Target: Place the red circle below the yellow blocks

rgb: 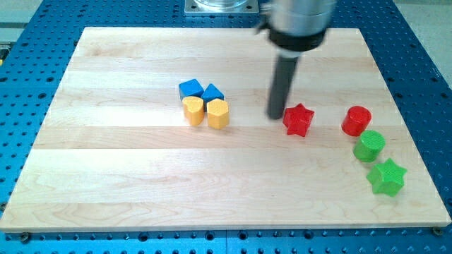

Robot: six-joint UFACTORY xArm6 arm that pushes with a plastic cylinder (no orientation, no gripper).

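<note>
The red circle point(357, 121) sits at the view's right, just above the green circle point(369, 146). Two yellow blocks stand side by side left of centre: one point(193, 111) and a yellow hexagon point(218, 113). My tip point(275, 116) rests on the board just left of the red star point(298, 119), almost touching it. The tip is well left of the red circle and to the right of the yellow blocks.
Two blue blocks point(190, 89) point(212, 93) touch the yellow ones from above. A green star point(386, 176) lies at the lower right, below the green circle. The wooden board point(127, 183) ends in blue perforated table on all sides.
</note>
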